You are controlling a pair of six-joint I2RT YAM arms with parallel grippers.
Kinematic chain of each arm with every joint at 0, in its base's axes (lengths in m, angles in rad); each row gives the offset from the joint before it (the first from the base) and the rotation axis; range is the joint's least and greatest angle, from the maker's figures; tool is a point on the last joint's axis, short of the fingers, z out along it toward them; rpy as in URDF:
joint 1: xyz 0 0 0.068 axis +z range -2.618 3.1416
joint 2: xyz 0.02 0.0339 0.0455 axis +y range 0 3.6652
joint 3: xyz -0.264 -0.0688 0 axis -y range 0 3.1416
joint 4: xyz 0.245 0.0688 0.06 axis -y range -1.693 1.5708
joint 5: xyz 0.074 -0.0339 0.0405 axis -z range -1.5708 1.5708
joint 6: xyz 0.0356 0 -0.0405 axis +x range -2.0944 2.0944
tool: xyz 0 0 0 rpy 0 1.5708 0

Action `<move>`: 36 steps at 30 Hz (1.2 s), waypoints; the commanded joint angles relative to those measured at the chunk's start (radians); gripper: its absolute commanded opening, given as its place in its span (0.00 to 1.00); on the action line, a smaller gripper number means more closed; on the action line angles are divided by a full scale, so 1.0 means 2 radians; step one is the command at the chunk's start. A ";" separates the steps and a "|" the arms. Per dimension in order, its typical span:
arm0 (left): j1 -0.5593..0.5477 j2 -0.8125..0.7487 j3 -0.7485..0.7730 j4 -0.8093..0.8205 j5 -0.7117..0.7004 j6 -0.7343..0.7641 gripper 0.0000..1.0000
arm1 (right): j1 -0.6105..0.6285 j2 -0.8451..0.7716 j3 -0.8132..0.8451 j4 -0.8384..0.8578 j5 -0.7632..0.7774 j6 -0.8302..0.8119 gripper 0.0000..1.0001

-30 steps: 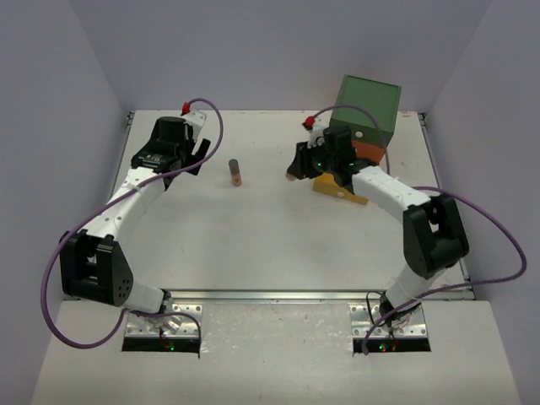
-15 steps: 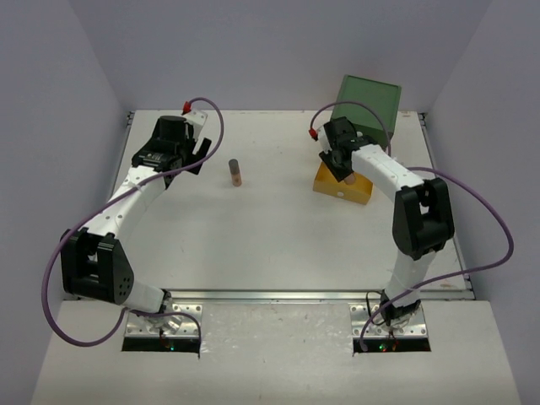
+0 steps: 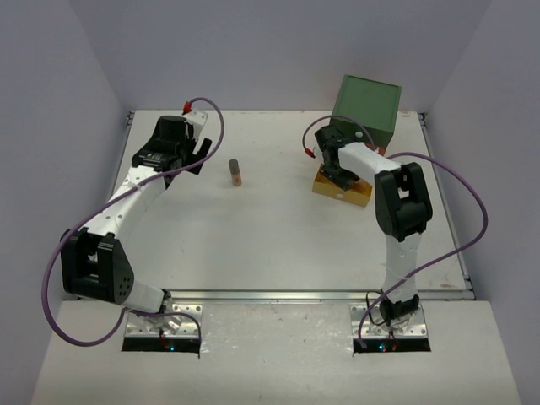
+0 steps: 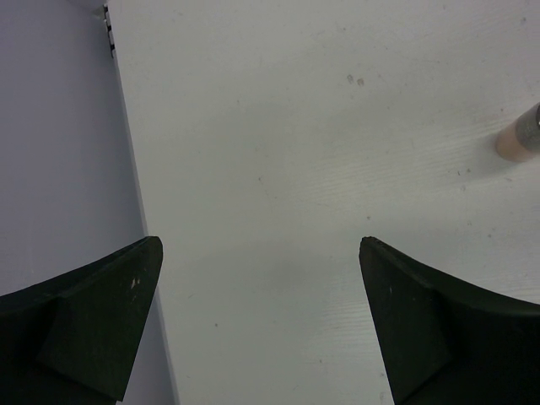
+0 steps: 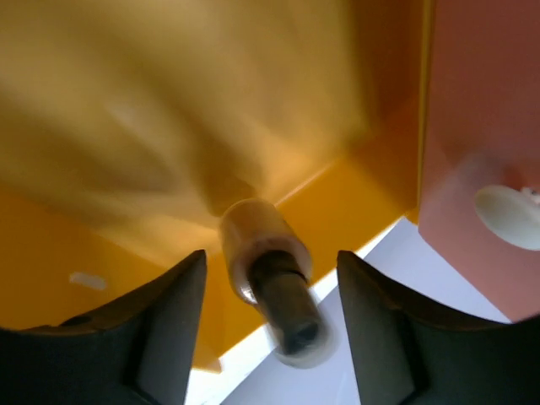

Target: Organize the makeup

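Note:
A tan-brown makeup tube [image 3: 235, 173] stands on the white table left of centre; its pinkish end shows at the right edge of the left wrist view [image 4: 516, 139]. My left gripper [image 3: 199, 153] [image 4: 260, 242] is open and empty, well above the table to the left of that tube. My right gripper [image 3: 338, 175] [image 5: 270, 255] is open over the yellow drawer [image 3: 344, 191] [image 5: 126, 135]. A second tube with a clear body and dark core [image 5: 268, 283] sits between its fingers with gaps on both sides, blurred, pointing into the drawer.
The big green drawer box [image 3: 367, 108] stands at the back right, behind the pulled-out yellow drawer. An orange-red drawer wall [image 5: 481, 126] with a white piece [image 5: 508, 216] shows on the right of the right wrist view. The table's left edge [image 4: 135, 169] meets the grey wall.

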 commanded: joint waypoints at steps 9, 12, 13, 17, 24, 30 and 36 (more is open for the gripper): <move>-0.019 0.043 0.047 -0.011 0.114 0.006 1.00 | 0.001 -0.043 0.054 0.011 -0.015 0.001 0.76; -0.046 0.061 0.062 -0.012 0.123 0.017 1.00 | 0.000 -0.072 0.052 0.014 -0.056 0.015 0.76; -0.064 0.072 0.069 -0.013 0.125 0.025 1.00 | 0.000 -0.086 0.047 0.019 -0.071 0.025 0.77; -0.100 0.121 0.104 -0.018 0.129 0.038 1.00 | 0.000 -0.149 -0.001 0.061 -0.121 0.047 0.77; -0.109 0.205 0.179 -0.057 0.151 0.026 1.00 | 0.000 -0.253 -0.102 0.133 -0.175 0.079 0.79; -0.113 0.274 0.238 -0.122 0.139 0.016 0.86 | 0.000 -0.282 -0.131 0.138 -0.174 0.090 0.79; -0.114 0.288 0.242 -0.128 0.134 0.004 0.60 | 0.000 -0.291 -0.146 0.140 -0.175 0.097 0.79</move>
